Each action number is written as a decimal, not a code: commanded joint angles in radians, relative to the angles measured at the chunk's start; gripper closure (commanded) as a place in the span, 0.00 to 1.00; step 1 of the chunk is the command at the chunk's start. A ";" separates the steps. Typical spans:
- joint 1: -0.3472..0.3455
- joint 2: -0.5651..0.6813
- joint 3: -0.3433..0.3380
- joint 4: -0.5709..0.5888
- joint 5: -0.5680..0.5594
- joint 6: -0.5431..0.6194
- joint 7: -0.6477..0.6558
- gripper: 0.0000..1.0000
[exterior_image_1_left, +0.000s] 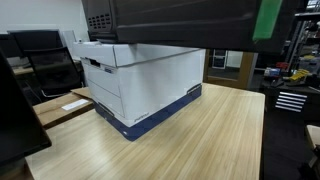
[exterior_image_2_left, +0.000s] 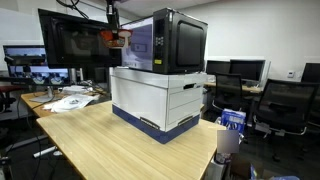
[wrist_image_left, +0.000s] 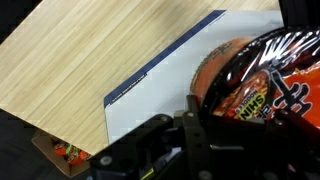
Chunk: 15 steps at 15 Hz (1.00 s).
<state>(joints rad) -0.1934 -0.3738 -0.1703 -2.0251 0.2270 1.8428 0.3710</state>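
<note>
Aloft, clamps a plastic-wrapped noodle bowl (wrist_image_left: 255, 75) in the gripper (wrist_image_left: 200, 125), fingers closed.
Holds it, glossy black and orange, beside the boxy black microwave (exterior_image_2_left: 178, 42), above the smooth white, navy-trimmed cardboard box (exterior_image_2_left: 160, 95); leaves pale wood-grain table (wrist_image_left: 70, 60) open beyond its straight edge.

**An office room of desks and screens**

A pale wooden table (exterior_image_1_left: 215, 140) fills the foreground in both exterior views. Behind it stand black office chairs (exterior_image_2_left: 285, 105) and rows of dark monitors (exterior_image_2_left: 245, 68), with lit screens (exterior_image_2_left: 30, 58) off to the side. The walls (exterior_image_2_left: 260, 30) are plain white and evenly lit. In an exterior view a white drawer cabinet (exterior_image_1_left: 290, 100) stands near a wood-framed doorway (exterior_image_1_left: 246, 70). Loose papers (exterior_image_2_left: 70, 100) lie at the table's far end.
</note>
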 joint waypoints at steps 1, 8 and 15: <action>-0.003 0.031 0.020 0.030 0.030 0.013 0.054 0.99; 0.000 0.079 0.060 0.064 0.013 0.078 0.138 0.99; 0.009 0.192 0.058 0.150 0.019 0.117 0.171 0.99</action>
<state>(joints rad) -0.1916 -0.2349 -0.1131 -1.9273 0.2326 1.9445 0.5099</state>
